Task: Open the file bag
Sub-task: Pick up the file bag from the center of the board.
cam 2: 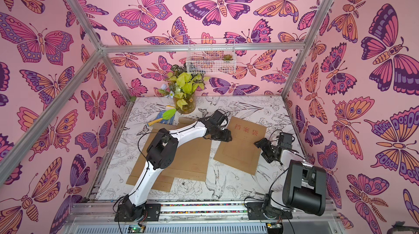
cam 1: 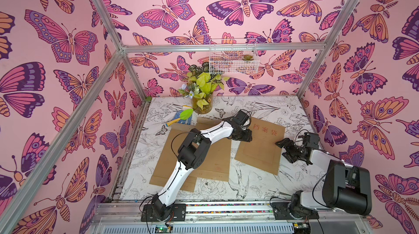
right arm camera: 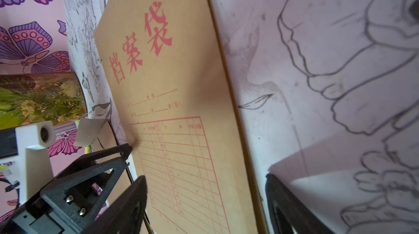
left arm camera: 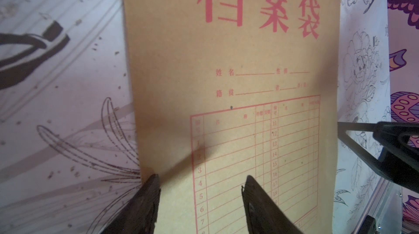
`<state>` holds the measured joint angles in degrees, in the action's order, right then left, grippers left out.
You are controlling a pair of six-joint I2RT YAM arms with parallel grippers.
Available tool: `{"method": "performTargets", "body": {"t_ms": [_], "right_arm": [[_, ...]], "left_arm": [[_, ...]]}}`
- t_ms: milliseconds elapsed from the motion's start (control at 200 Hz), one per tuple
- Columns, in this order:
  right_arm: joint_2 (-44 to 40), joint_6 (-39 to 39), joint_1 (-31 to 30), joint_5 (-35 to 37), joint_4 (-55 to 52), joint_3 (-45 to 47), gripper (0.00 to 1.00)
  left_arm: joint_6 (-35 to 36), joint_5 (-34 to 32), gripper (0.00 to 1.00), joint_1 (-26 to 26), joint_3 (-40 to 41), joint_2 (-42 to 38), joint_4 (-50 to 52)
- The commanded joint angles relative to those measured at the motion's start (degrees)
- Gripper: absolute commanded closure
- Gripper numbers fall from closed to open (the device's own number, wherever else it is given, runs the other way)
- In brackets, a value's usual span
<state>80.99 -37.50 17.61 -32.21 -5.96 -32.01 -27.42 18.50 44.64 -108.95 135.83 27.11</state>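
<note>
The file bag (cam 1: 260, 151) (cam 2: 240, 153) is a flat brown paper envelope with red characters and a red printed table, lying right of the table's middle. Its printed face fills the left wrist view (left arm camera: 226, 74) and shows in the right wrist view (right arm camera: 181, 85). My left gripper (cam 1: 247, 137) (left arm camera: 201, 178) is open at the bag's left edge, one finger at the edge and the other over the red table. My right gripper (cam 1: 283, 147) (right arm camera: 205, 177) is open and straddles the bag's right edge. Neither holds anything.
Under my left arm lies a second flat brown paper bag (cam 1: 210, 165). At the back stand a glass vase of plants (cam 1: 202, 102) and a blue cloth with a green leaf (cam 1: 182, 117). A white wire basket (cam 1: 233, 58) hangs on the back wall.
</note>
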Motion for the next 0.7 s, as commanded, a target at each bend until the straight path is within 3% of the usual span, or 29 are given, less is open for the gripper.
{"method": "performTargets", "body": {"t_ms": [0,265,501,696], "right_arm": [[2.17,-0.30,0.32,-1.72,-0.05,-0.15,0.17],[1.54,-2.23,0.27,-8.17,4.90,0.80,0.17],[-1.71,-1.80,0.31,-8.04,3.40,1.13,0.18],[-0.12,-0.63,0.29,-6.03,0.64,1.10,0.26]], "left_arm": [[0.62,0.63,0.38,0.09,1.27,1.89,3.17],[0.39,0.54,0.38,0.52,3.19,2.16,3.21],[0.35,0.54,0.38,0.62,3.65,2.77,3.20],[0.68,0.75,0.38,0.70,3.57,3.05,3.23]]}}
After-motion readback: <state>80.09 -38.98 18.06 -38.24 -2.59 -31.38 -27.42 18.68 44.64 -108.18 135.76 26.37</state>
